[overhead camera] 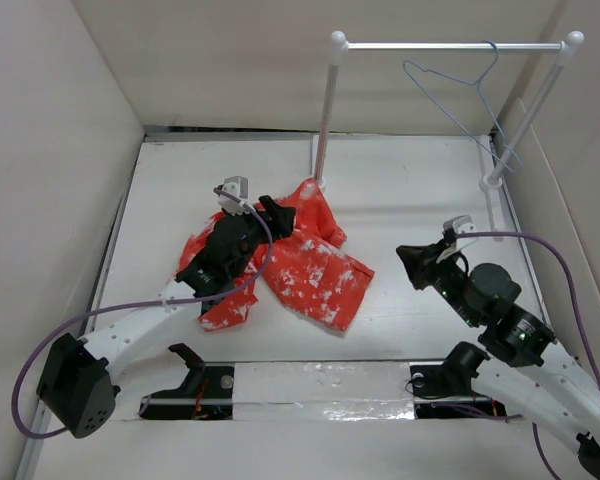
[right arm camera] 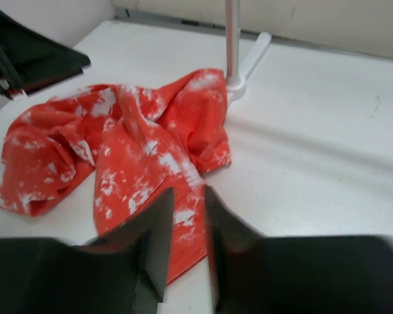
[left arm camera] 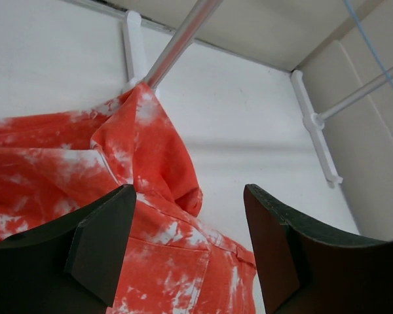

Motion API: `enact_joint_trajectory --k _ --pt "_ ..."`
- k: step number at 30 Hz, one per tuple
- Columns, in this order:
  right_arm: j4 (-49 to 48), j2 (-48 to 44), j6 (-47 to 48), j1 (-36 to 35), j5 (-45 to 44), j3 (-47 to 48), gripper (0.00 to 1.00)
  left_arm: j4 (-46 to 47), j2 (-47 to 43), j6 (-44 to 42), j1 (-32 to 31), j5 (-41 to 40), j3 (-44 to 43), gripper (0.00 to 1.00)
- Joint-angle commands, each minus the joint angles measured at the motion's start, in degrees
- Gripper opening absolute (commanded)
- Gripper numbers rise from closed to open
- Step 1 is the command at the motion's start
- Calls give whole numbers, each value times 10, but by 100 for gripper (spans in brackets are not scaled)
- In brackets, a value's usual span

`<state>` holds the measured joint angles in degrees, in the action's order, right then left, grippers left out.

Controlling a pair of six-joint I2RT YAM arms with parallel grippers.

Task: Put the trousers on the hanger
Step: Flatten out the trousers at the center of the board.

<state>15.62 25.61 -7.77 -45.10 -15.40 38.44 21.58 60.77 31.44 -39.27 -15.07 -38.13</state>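
Observation:
The red-orange trousers [overhead camera: 315, 270] lie crumpled on the white table, against the foot of the rail's left pole. My left gripper [overhead camera: 278, 215] hovers over their upper part, open and empty; in the left wrist view its wide-apart jaws [left arm camera: 188, 193] frame the cloth [left arm camera: 157, 150]. My right gripper [overhead camera: 410, 262] is right of the trousers, apart from them, pointing at them. In the right wrist view [right arm camera: 188, 193] its jaws stand a narrow gap apart, empty, over the cloth's near edge [right arm camera: 137, 144]. The blue-grey wire hanger [overhead camera: 460, 85] hangs by its hook on the rail's crossbar; a thin strand shows in the left wrist view [left arm camera: 373, 51].
The white rail stand [overhead camera: 325, 110] stands at the back with a metal crossbar [overhead camera: 420, 45] and a right pole [overhead camera: 530, 110]. Its left pole shows in both wrist views [left arm camera: 177, 42] [right arm camera: 232, 39]. White walls enclose the table on the left, back and right.

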Motion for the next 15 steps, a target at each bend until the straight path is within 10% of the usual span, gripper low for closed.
enact_joint_trajectory --k 1,10,15 --pt "-4 15 -50 -3 1 -36 8 18 -48 -9 0 -6 -5 64" --pt "-40 68 -87 -3 19 -99 5 -79 -93 44 0 -74 53 38" --pt "-56 102 -97 -3 12 -119 71 -137 -110 99 5 -122 91 28"
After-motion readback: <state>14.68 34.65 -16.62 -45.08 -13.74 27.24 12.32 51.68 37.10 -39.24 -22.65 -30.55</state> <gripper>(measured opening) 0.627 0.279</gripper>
